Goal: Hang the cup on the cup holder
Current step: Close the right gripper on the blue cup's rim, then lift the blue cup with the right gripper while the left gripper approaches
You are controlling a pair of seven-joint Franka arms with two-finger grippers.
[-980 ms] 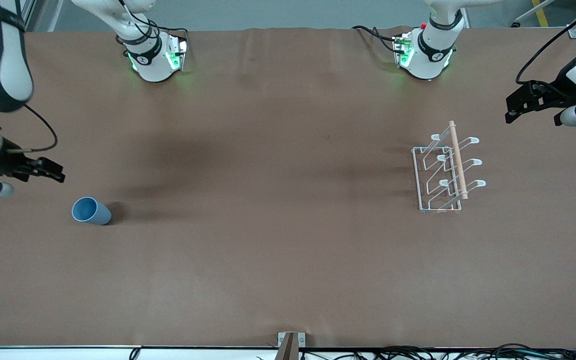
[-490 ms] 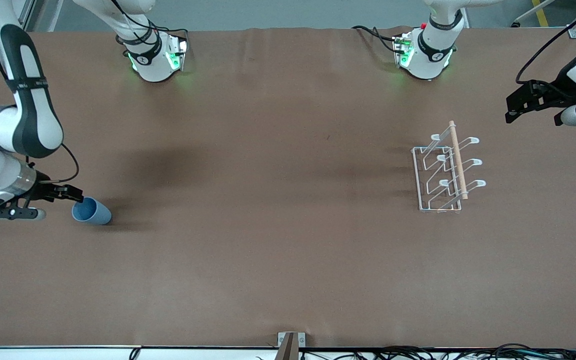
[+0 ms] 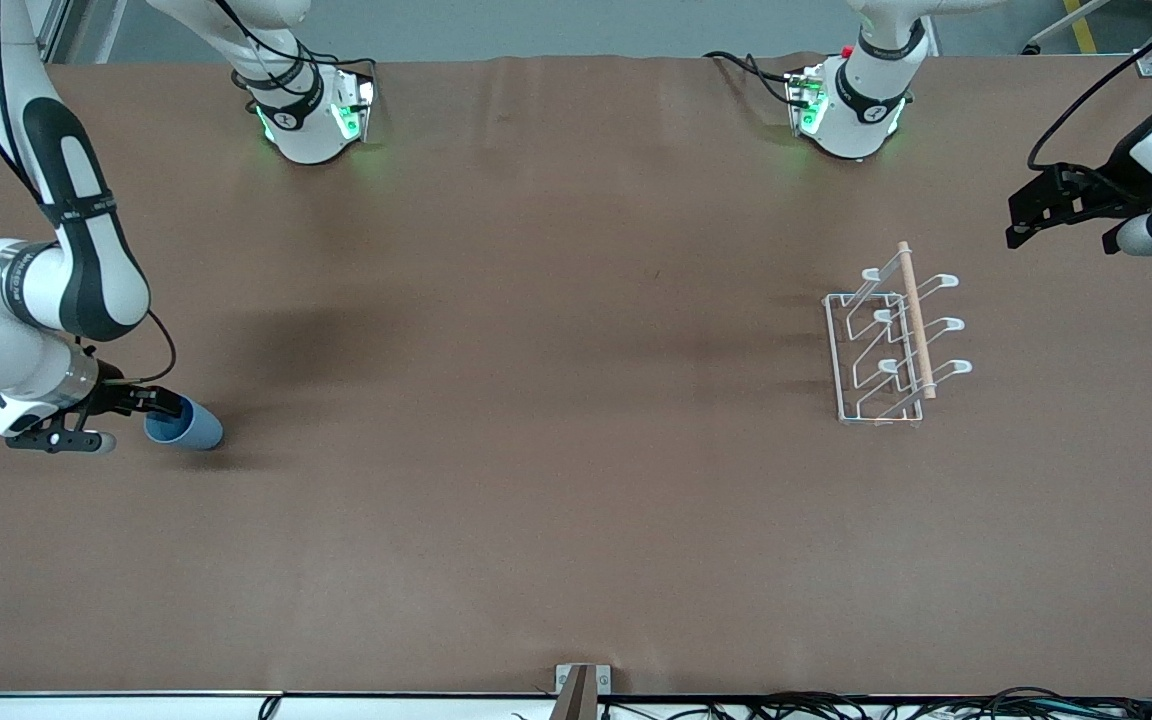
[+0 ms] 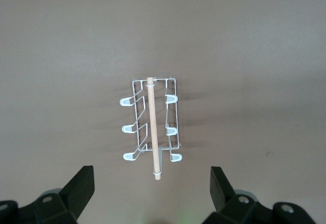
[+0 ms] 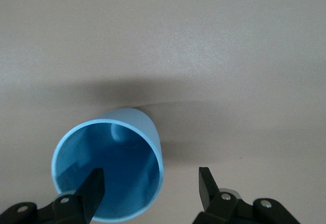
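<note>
The light-blue cup [image 3: 198,431] stands upright on the table at the right arm's end, its mouth turned toward my right gripper [image 3: 169,405]. In the right wrist view the cup [image 5: 104,165] fills the lower part. My right gripper [image 5: 150,179] is open, with one finger inside the mouth and the other outside the rim. The white wire cup holder [image 3: 886,345] with its wooden dowel stands at the left arm's end. My left gripper [image 3: 1031,205] is open and empty, up in the air beside it. The left wrist view looks down on the holder [image 4: 151,127] past the left gripper [image 4: 151,175].
The brown table [image 3: 556,450] stretches bare between the cup and the holder. The two arm bases [image 3: 306,115] stand along the table's edge farthest from the front camera. Cables [image 3: 936,705] lie along the edge nearest to it.
My right arm has come down to the cup, and its open gripper now straddles the cup's rim. The cup, the holder and the left arm have hardly moved.
</note>
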